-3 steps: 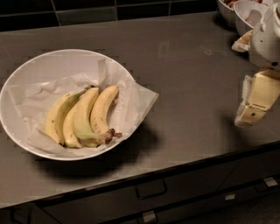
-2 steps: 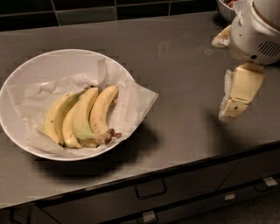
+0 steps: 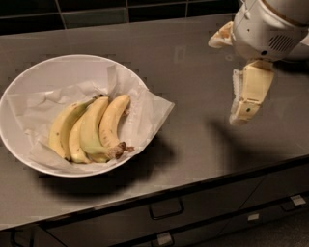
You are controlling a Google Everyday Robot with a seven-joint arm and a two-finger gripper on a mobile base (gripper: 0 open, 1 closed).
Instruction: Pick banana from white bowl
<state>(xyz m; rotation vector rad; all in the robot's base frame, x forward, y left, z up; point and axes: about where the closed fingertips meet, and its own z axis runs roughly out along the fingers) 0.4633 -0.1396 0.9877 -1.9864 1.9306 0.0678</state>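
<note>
A bunch of yellow, partly greenish bananas [image 3: 91,130] lies in the wide white bowl [image 3: 48,72], which is lined with crumpled white paper, at the left of the dark counter. The brown stem end points toward the front right. My gripper [image 3: 225,81] hangs above the counter at the upper right, well to the right of the bowl and apart from it. Its cream fingers [image 3: 250,94] stand spread apart and hold nothing.
The dark grey counter [image 3: 193,140] runs across the view, with its front edge and drawer handles [image 3: 166,210] below. A dark tiled wall [image 3: 96,12] stands at the back. The paper liner [image 3: 157,108] sticks out over the bowl's right rim.
My gripper has moved left and toward the back over the counter, closer to the bowl. The bowl and the bananas have not moved.
</note>
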